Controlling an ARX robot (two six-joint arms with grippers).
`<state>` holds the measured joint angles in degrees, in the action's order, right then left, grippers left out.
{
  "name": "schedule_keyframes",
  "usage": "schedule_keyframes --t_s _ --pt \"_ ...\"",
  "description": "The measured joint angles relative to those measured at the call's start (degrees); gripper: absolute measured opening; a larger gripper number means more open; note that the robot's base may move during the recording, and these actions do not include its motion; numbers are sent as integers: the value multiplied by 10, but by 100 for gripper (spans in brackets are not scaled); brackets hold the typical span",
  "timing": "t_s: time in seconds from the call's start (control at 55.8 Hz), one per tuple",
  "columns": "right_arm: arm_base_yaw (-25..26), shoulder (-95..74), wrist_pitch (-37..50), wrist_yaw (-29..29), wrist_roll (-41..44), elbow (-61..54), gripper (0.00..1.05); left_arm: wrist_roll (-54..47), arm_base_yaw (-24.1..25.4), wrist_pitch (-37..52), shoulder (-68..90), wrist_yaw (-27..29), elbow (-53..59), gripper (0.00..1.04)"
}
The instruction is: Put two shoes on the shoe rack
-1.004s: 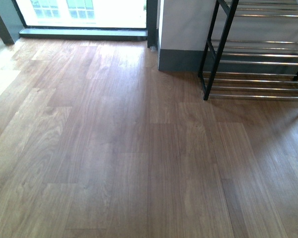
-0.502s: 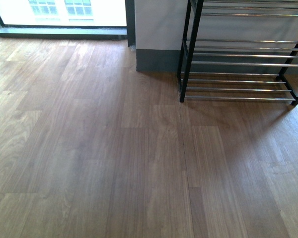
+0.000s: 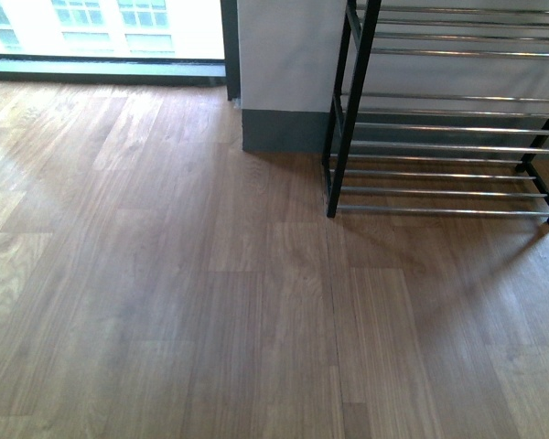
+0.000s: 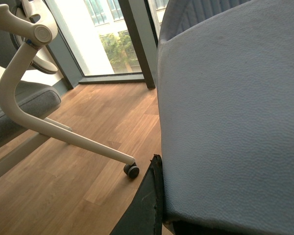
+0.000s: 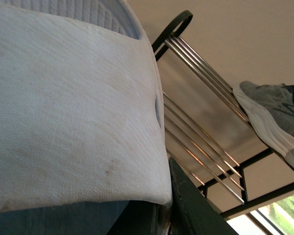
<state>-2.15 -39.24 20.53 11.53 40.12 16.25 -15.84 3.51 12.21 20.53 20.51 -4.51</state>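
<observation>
- the shoe rack (image 3: 349, 119) stands against the wall, ahead and to the right of the robot. the front view shows only its lower tiers, and i see no shoe on those rods.
- from underneath, in the right wrist view, one grey sneaker (image 5: 273, 108) lies on the topmost rods with its thick white sole overhanging the front rod. that shoe isn't one of the two i'm placing.
- the two shoes to be placed show one in each wrist view. the frame edge cuts off the rack just beyond the grey sneaker, so i can't tell whether its mate sits beside it. i'd judge neither shoe to be placed yet.
- the right gripper (image 5: 161, 181) is up close under the rack. a broad white shoe (image 5: 73, 112) fills most of its camera, and the jaws are clenched, holding it by a thin edge.
- the left gripper (image 4: 159, 196) is the same story. a wide grey shoe (image 4: 230, 117) blocks the view, held by a thin edge in the shut jaws. it faces away from the rack.
- the wooden floor (image 3: 165, 302) between robot and rack shows nothing lying on it.
- a pale wall pillar (image 3: 284, 64) with a dark skirting stands just left of the rack, and beyond it a bright window (image 3: 110, 23).
- a white-legged office chair (image 4: 19, 93) is parked near the left arm, its caster (image 4: 132, 170) on the boards. it's away from the rack, so i doubt it's in the way.
</observation>
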Motion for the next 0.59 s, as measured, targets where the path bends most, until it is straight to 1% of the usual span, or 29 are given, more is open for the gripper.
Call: schedule_keyframes --t_s 0.592 --pt "0 0 0 -4 0 -1 1 0 0 0 1 -6 1 2"
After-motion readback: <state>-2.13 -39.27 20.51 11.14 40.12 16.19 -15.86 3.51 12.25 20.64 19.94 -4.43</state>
